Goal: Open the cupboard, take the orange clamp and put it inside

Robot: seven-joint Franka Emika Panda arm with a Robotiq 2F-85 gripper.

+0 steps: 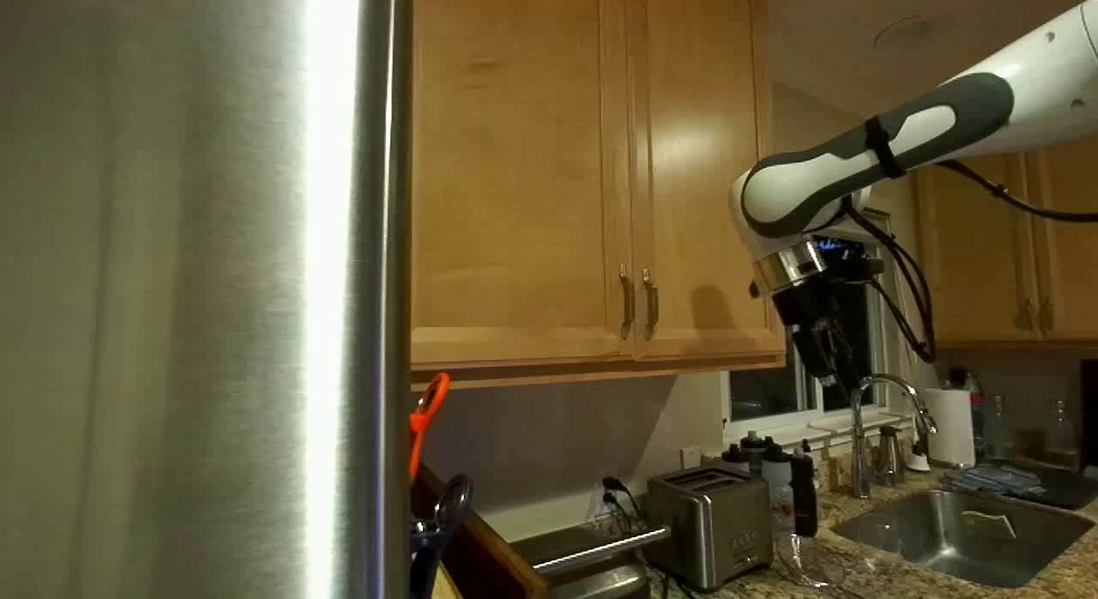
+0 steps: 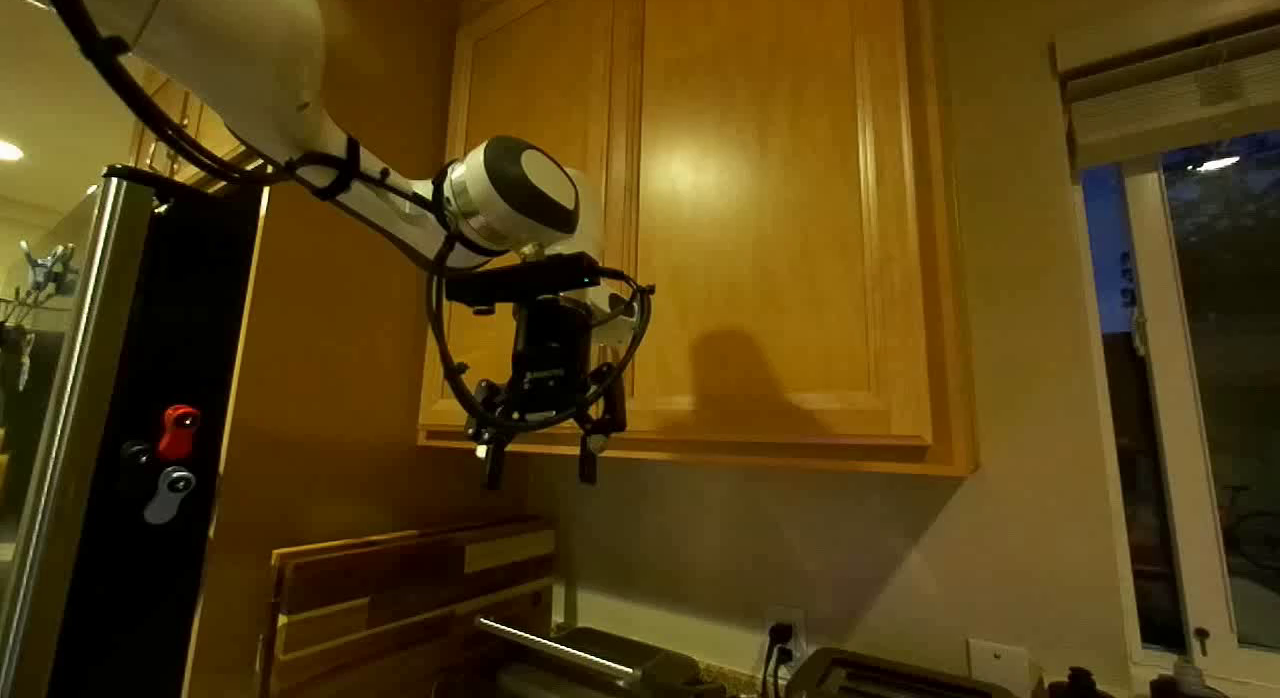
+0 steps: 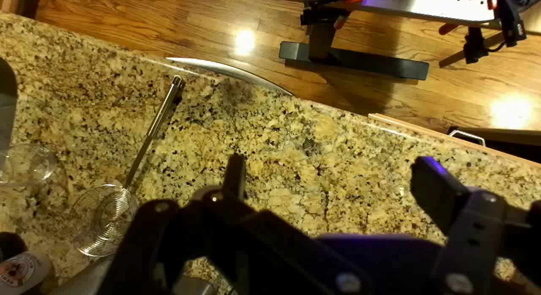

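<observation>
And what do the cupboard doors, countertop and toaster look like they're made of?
Cupboard doors: likely wood, clear satin finish; honey-brown, faintly grained, with a soft sheen. Countertop: polished stone, perhaps granite, by its tan-and-black speckle and glossy edge. Toaster: probably brushed stainless steel, from its grey metallic sheen.

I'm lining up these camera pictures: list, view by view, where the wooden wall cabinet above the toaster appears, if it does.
In an exterior view: the wall cabinet, upper centre, right of the fridge panel.
In an exterior view: the wall cabinet, upper centre, left of the window.
Wrist view: not in it.
Shared landmark: the pincer, visible in all three.
</observation>
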